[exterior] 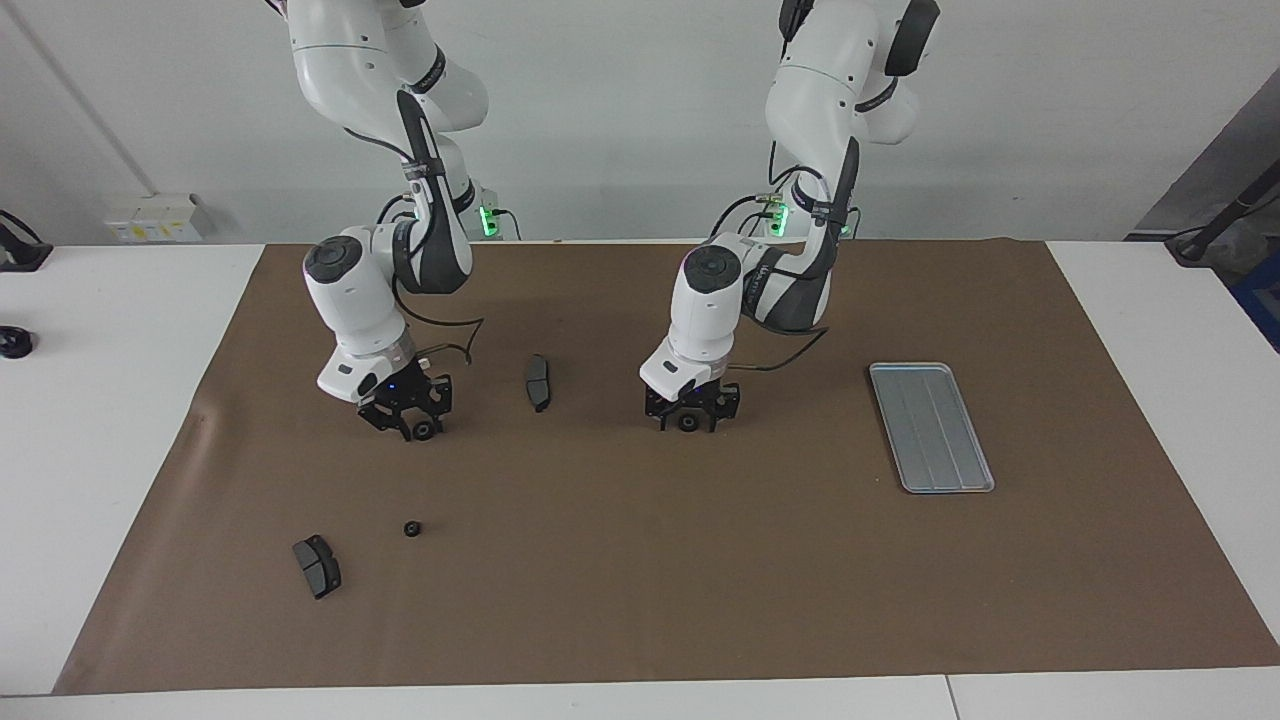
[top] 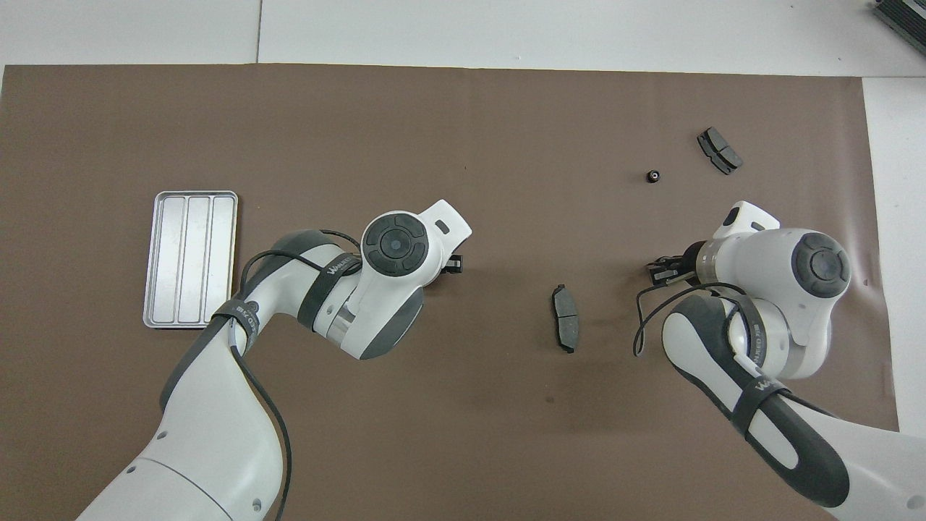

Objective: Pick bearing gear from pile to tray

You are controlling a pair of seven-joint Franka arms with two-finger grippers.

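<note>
Black gear [exterior: 688, 423] sits on brown mat between left gripper [exterior: 689, 418] fingers, closing around it | right gripper [exterior: 412, 428] closes around a 2nd gear [exterior: 424, 431] | step: grasp | next: carry to tray [exterior: 931, 427], well apart.

Both arms reach down, wrists bent toward the table. The left gripper [exterior: 689, 420] sits low at the surface. The right gripper [exterior: 408, 418] hangs low too, tilted slightly.
</note>
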